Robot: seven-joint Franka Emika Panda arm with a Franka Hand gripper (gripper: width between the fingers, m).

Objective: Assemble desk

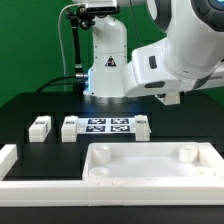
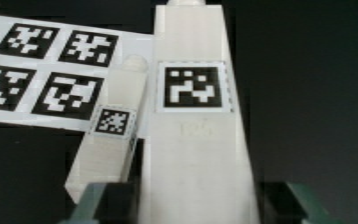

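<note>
In the wrist view my gripper [image 2: 202, 208] is shut on a long white desk leg [image 2: 197, 130]. The leg runs away from the camera and carries a square tag. The fingers [image 2: 108, 205] sit on either side of its near end. A second leg [image 2: 101, 160] lies just beside it on the black table, next to the marker board [image 2: 51, 70]. In the exterior view the white desk top [image 1: 150, 172] lies rim-up at the front. Loose legs [image 1: 40, 127] [image 1: 69, 127] [image 1: 143, 125] lie behind it. The arm's own body hides most of the gripper and the held leg there.
The marker board [image 1: 108, 126] lies between the loose legs. A white border rail [image 1: 12, 160] runs along the front at the exterior view's left. The robot base [image 1: 108, 65] stands at the back, and the arm [image 1: 185, 50] reaches over the exterior view's right.
</note>
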